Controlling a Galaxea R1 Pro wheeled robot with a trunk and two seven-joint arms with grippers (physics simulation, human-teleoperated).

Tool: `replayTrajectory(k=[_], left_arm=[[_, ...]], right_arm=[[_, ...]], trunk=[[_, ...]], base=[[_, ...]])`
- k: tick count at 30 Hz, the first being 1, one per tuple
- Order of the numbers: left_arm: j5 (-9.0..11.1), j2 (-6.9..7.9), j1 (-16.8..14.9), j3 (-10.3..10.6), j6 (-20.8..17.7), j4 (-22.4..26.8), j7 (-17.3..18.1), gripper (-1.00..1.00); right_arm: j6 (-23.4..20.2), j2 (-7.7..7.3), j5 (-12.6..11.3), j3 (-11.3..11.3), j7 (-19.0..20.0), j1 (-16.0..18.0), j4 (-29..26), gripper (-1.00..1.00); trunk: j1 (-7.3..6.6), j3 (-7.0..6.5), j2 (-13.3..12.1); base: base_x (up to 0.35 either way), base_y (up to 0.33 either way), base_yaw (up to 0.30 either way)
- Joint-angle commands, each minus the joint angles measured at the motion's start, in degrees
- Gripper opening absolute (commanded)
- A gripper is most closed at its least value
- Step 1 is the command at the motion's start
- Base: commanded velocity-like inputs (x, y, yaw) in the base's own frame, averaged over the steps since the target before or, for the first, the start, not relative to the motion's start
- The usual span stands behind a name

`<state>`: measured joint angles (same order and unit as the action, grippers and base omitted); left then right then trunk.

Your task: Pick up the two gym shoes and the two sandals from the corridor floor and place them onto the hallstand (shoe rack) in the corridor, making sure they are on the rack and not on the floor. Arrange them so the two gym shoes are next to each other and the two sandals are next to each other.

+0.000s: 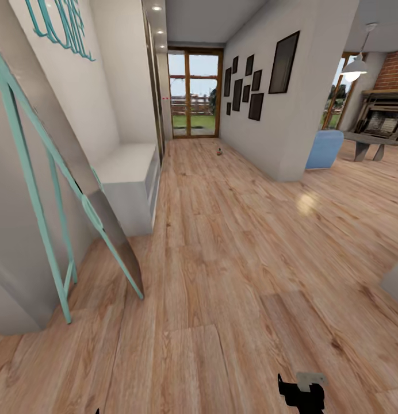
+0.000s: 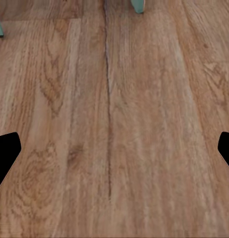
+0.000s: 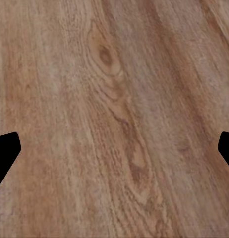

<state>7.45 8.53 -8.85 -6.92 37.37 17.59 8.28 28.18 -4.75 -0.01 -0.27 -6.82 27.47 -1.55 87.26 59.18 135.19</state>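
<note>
A long corridor of wood-plank floor (image 1: 222, 259) stretches ahead of you. Both hands, left hand (image 2: 114, 153) and right hand (image 3: 114, 153), hang spread apart and empty over bare planks. The grey hallstand (image 1: 133, 178) stands against the left wall. You appear to be searching; drive onward to find the shoes.

Wood-plank corridor floor (image 1: 233, 270), small dark object (image 1: 219, 152) far off.

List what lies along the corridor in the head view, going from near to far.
Right gripper → teal-framed leaning mirror → light-grey hallstand → small dark object on the corridor floor, too small to identify → glass door at the far end.
</note>
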Motion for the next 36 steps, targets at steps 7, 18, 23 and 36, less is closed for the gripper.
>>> replayTrajectory(k=[7,18,23,36], left_arm=[[0.6,-0.02,0.0,-0.1,0.1,-0.1,0.6,1.0],[0.6,0.0,0.0,-0.1,0.1,-0.1,0.5,1.0],[0.6,0.0,0.0,-0.1,0.1,-0.1,0.5,1.0],[0.6,0.0,0.0,-0.1,0.2,-0.1,0.5,1.0]], right_arm=[[0.2,0.0,0.0,0.0,-0.1,0.0,0.1,1.0],[0.2,0.0,0.0,0.0,-0.1,0.0,0.1,1.0],[0.2,0.0,0.0,0.0,-0.1,0.0,0.1,1.0],[0.1,0.0,0.0,0.0,-0.2,0.0,0.1,1.0]], trunk=[[0.02,0.05,0.0],[0.02,0.05,0.0],[0.02,0.05,0.0],[0.02,0.05,0.0]], base=[[0.319,0.019,-0.021],[0.335,0.002,-0.201],[0.338,0.0,-0.256],[0.338,0.0,-0.185]])
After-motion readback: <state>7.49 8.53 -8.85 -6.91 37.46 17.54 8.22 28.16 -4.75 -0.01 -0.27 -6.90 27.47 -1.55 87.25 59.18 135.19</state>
